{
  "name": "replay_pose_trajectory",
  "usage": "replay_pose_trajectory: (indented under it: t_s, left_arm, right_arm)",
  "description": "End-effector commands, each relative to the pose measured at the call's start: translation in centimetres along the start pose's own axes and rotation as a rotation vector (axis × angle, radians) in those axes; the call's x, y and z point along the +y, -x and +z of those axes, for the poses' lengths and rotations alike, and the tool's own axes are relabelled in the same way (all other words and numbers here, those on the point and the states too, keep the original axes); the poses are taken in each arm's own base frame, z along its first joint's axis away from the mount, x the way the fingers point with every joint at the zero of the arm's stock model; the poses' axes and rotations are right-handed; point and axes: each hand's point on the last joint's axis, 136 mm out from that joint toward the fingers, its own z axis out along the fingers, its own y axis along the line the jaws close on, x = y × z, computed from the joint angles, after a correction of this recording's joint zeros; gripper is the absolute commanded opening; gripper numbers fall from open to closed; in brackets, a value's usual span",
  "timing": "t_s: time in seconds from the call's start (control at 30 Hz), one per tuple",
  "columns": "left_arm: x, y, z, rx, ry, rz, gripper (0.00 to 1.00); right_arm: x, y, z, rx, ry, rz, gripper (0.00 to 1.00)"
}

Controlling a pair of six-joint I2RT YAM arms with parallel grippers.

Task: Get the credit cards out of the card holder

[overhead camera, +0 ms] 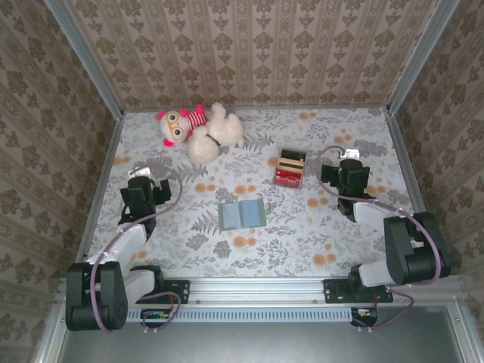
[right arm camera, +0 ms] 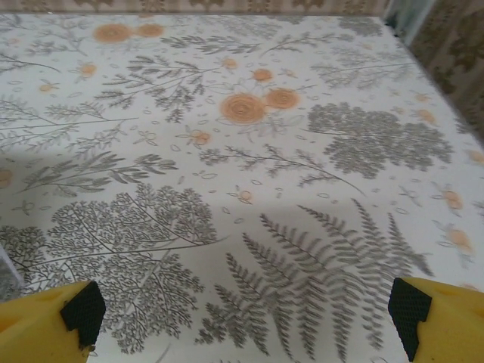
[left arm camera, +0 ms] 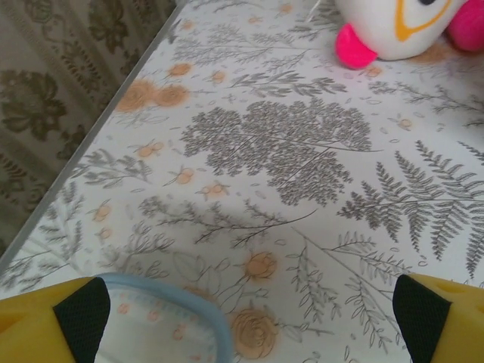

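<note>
The card holder [overhead camera: 242,215] is a grey-green wallet lying open like a booklet in the middle of the table. The credit cards are hidden; I cannot make any out in its pockets. My left gripper [overhead camera: 141,181] hovers to the wallet's left, open and empty, pointing toward the back of the table. In the left wrist view that gripper [left arm camera: 249,321] has its yellow fingers [left arm camera: 45,321] wide apart over bare tablecloth. My right gripper [overhead camera: 350,168] sits to the wallet's right and further back. It is open too, and the right gripper [right arm camera: 246,321] has only fern print between its fingers [right arm camera: 442,318].
A small clear box [overhead camera: 290,168] with red, yellowish and dark things in it stands behind and right of the wallet. Two plush toys [overhead camera: 198,130] lie at the back left, one plush toy [left arm camera: 393,26] ahead of the left gripper. A pale blue-rimmed shape [left arm camera: 170,318] sits by the left fingers. Patterned walls [overhead camera: 249,45] enclose the table.
</note>
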Motion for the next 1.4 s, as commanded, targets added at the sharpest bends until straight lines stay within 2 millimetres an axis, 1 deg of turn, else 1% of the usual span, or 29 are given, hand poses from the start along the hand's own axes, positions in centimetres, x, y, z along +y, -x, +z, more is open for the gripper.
replay_pose_trajectory:
  t_s: [0.0,0.1,0.17,0.27,0.43,0.53,0.73,1.0,1.17,1.37]
  left_arm:
    - [-1.4,3.4,0.1,-0.182,-0.085,0.002,1.00]
    - [-2.6,3.0,0.9,-0.219,-0.141,0.026,1.00]
    - [-3.0,3.3,1.1,-0.227,-0.160,0.037,1.00]
    - [-3.2,3.7,1.3,-0.242,-0.171,0.045,1.00]
    - [-3.7,3.9,2.6,-0.226,-0.188,0.072,1.00]
    - [-3.7,3.4,3.8,-0.215,-0.181,0.077,1.00]
    - [-3.7,2.2,5.6,-0.182,-0.160,0.071,1.00]
    - [-3.5,2.2,5.8,-0.173,-0.148,0.070,1.00]
    - [-4.5,2.2,5.7,-0.169,-0.183,0.103,1.00]
    - [-4.5,2.2,5.8,-0.166,-0.184,0.102,1.00]
  right_arm:
    - [1.7,1.0,0.5,-0.095,0.140,0.021,1.00]
    - [2.0,0.3,0.4,-0.128,0.180,0.028,1.00]
    - [1.8,-0.1,0.3,-0.144,0.178,0.037,1.00]
    - [2.0,0.0,0.3,-0.148,0.189,0.036,1.00]
    - [2.0,-0.1,0.3,-0.146,0.194,0.036,1.00]
    - [2.0,-0.1,0.3,-0.145,0.195,0.035,1.00]
    - [3.0,-0.1,0.0,-0.153,0.257,0.007,1.00]
    - [3.4,-0.1,-0.4,-0.169,0.283,-0.005,1.00]
    - [3.5,-0.1,-0.3,-0.168,0.285,-0.007,1.00]
    - [3.5,-0.1,-0.2,-0.162,0.285,-0.008,1.00]
